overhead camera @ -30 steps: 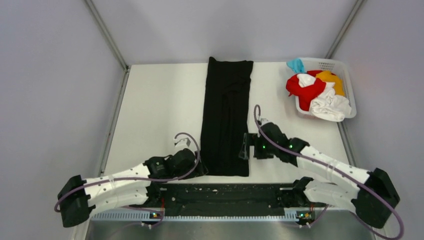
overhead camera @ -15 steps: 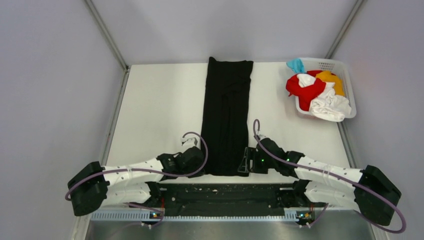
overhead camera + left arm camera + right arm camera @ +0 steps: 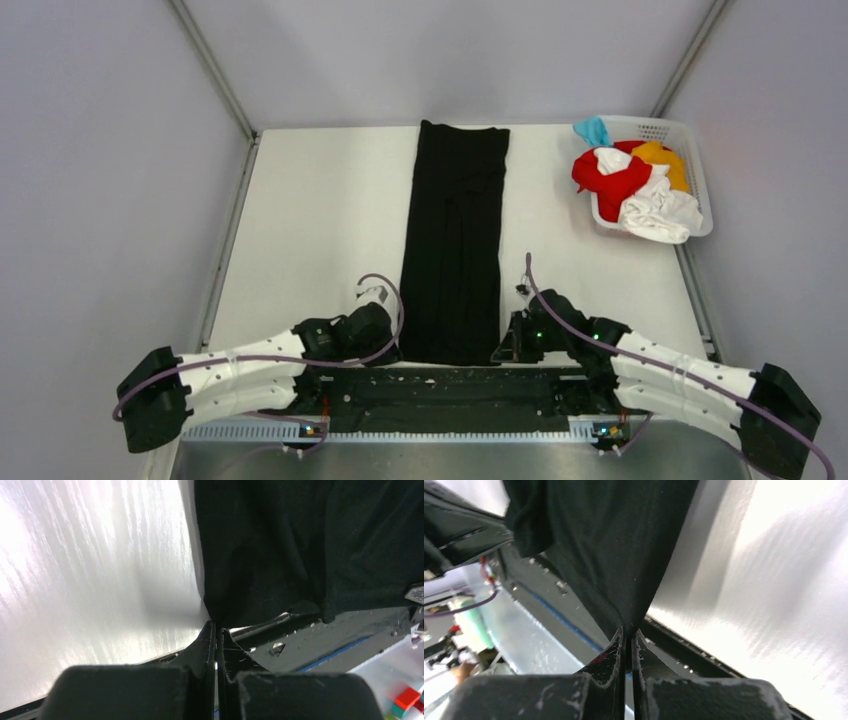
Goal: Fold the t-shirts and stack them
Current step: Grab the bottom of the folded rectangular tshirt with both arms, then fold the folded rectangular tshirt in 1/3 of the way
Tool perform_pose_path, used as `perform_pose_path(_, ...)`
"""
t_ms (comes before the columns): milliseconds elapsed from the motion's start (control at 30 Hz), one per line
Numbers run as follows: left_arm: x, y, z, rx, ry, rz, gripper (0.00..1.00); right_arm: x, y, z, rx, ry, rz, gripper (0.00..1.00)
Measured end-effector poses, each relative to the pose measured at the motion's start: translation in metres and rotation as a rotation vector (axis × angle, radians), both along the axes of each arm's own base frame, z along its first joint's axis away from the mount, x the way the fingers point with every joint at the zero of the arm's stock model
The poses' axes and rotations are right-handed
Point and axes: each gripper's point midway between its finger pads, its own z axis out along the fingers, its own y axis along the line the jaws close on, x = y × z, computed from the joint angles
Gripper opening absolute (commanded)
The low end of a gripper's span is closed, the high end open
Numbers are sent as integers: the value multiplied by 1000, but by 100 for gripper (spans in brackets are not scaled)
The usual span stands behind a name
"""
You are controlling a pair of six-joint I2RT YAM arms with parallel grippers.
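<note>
A black t-shirt [image 3: 455, 240], folded into a long narrow strip, lies flat down the middle of the table from the far edge to the near edge. At its near left corner my left gripper [image 3: 398, 350] is shut on the hem; the left wrist view shows the fingertips [image 3: 216, 626] pinching the cloth's corner [image 3: 300, 545]. My right gripper [image 3: 503, 350] is shut on the near right corner, where black cloth [image 3: 614, 545] runs down between the closed tips [image 3: 627, 632]. Red [image 3: 605, 180], white [image 3: 660, 215], orange-yellow [image 3: 665, 155] and light blue [image 3: 593, 130] t-shirts lie bunched in the basket.
The white lattice basket [image 3: 705, 200] stands at the far right corner of the white table [image 3: 320, 220]. A black rail [image 3: 450, 385] runs along the near edge between the arm bases. Grey walls and metal posts close in both sides.
Both grippers have closed on the black t-shirt's near corners. Both arms have drawn back toward the near edge, and the shirt's near hem has slid slightly nearer.
</note>
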Motion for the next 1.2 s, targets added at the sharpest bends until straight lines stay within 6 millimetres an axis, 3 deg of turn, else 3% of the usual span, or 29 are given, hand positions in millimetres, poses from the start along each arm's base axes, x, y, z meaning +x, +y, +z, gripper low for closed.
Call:
perform_pose_path(167, -14, -9, 9, -66, 14, -101, 0, -11, 5, 13, 95, 5, 34, 0)
perform_pose_path(267, -12, -17, 17, -74, 1, -146, 0, -12, 7, 12, 94, 12, 40, 0)
perform_pose_path(367, 3, -28, 34, -63, -57, -151, 0, -8, 4, 8, 47, 9, 37, 0)
perform_pose_path(467, 27, -39, 54, -59, -137, -129, 0, 7, 9, 17, 19, -33, 39, 0)
perform_pose_path(533, 49, -45, 67, -62, -187, -95, 0, 28, 17, 34, 15, -85, 40, 0)
perform_pose_path(900, 183, -40, 96, 15, -304, 76, 0, 151, 19, 79, -41, -291, -94, 0)
perform_pose_path(1200, 277, -34, 123, 55, -384, 112, 0, 246, -4, 85, -109, -352, -237, 0)
